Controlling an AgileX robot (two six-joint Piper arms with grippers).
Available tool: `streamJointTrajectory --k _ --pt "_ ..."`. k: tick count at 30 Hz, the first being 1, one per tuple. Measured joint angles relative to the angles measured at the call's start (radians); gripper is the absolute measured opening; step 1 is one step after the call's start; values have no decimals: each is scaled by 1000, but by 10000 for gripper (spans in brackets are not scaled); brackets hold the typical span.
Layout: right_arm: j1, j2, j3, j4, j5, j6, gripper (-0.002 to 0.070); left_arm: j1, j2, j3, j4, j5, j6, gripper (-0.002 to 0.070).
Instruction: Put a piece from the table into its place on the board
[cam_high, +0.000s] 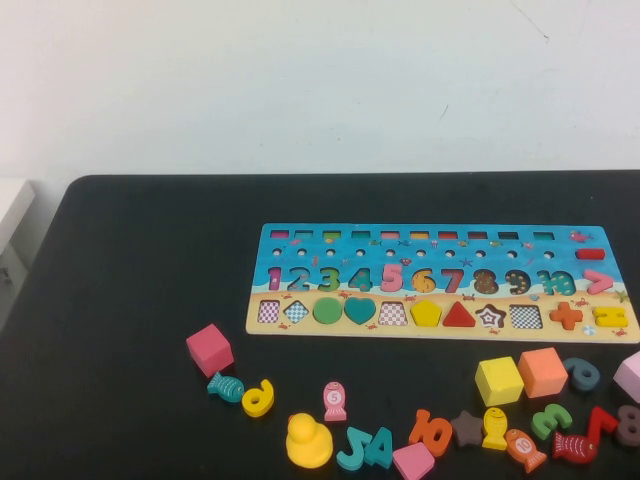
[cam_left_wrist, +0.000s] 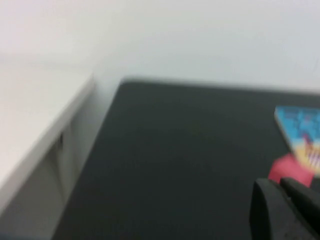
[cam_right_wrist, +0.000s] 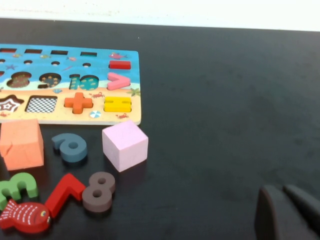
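Both tools sit out of the high view and appear only in their own wrist cameras. Left tool (cam_left_wrist: 285, 210) shows as two dark fingers lying close side by side at the frame's corner, over the bare black worktop (cam_left_wrist: 175, 165) near its left edge; whether they are fully together I cannot tell. A corner of the board (cam_left_wrist: 302, 132) and the pink cube (cam_left_wrist: 290, 170) lie just beyond it. Right tool (cam_right_wrist: 290, 215) likewise shows two dark fingers nearly touching, above open worktop to the right of the board's end, with the lilac cube (cam_right_wrist: 125, 145), brown 8 (cam_right_wrist: 99, 191) and blue-grey 6 (cam_right_wrist: 71, 146) near; its state I cannot tell either. Neither tool holds anything visible.

From the high view, the yellow pentagon piece (cam_high: 426, 313) lies flat in its slot in the board's (cam_high: 430, 245) shape row, between a chequered empty slot and the red triangle (cam_high: 458, 315). Loose pieces are strewn along the near worktop (cam_high: 130, 280), among them the yellow duck (cam_high: 308, 441) and yellow cube (cam_high: 499, 380).
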Motion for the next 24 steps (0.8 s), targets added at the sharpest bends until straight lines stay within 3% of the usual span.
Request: streamJointTrajectory --k 5,10,24 --pt "0 0 0 0 0 0 18 0 -4 0 -80 159 81 -1" --pt "0 0 0 0 0 0 18 0 -5 0 -130 168 167 -1" --pt "0 0 0 0 0 0 18 0 -5 0 -146 171 220 -1"
